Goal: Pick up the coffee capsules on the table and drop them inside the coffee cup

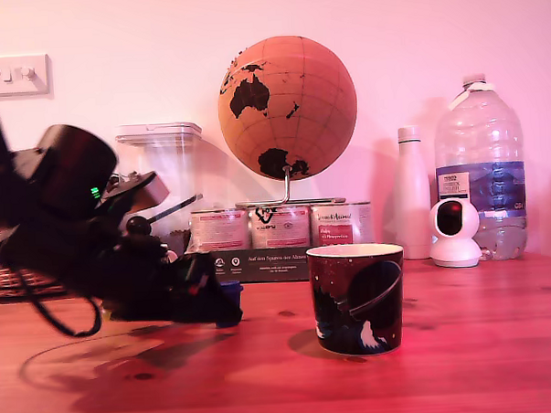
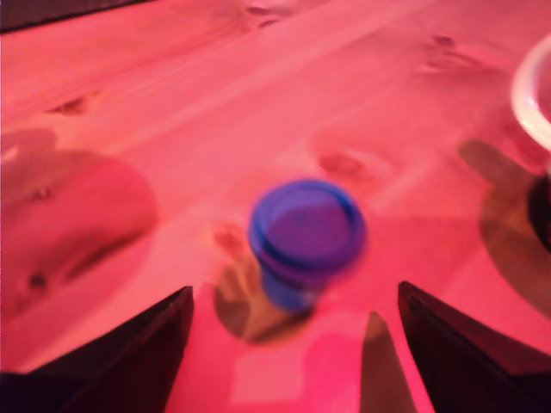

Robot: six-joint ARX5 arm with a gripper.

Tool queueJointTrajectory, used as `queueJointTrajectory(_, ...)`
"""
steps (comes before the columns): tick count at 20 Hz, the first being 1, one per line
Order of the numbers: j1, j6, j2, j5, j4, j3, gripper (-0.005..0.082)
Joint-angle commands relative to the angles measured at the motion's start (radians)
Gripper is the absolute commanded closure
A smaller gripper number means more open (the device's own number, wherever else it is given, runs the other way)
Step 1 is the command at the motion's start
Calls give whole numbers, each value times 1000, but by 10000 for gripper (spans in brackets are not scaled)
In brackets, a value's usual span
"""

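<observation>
The wooden table (image 1: pixel 483 344) ran across the whole scene, lit reddish. Along the wall behind it stood a cork-coloured globe (image 1: pixel 287 106) on its stand, a large water bottle (image 1: pixel 481 175), a clear lidded canister (image 1: pixel 162 179), a slim white bottle (image 1: pixel 412 205), a row of tins (image 1: pixel 281 226) and a small white camera (image 1: pixel 454 233).

The black arm (image 1: pixel 66 216) reached in low from the exterior view's left, its gripper (image 1: pixel 227 305) just above the tabletop. The dark coffee cup (image 1: pixel 356 297) stood upright to the exterior view's right of the gripper, apart from it.

In the wrist view the two dark fingers (image 2: pixel 146 344) were spread wide, touching nothing. The dark blue capsule (image 2: pixel 305 237) stood on the table, wide rim up, ahead of the gap between them, blurred. A sliver of the cup's pale rim (image 2: pixel 527 95) showed at the frame's edge.
</observation>
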Motion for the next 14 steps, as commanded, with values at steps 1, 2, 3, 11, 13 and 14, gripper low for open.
queueJointTrajectory(1,-3,0,40,0,-27,28,80)
queueJointTrajectory(2,-6,0,53,0,-37,42,80)
queueJointTrajectory(3,-8,0,58,0,-40,49,80)
queueJointTrajectory(11,-10,1,61,1,-40,56,389)
queueJointTrajectory(13,-10,1,61,1,-40,56,496)
queueJointTrajectory(14,-10,1,61,1,-40,56,511)
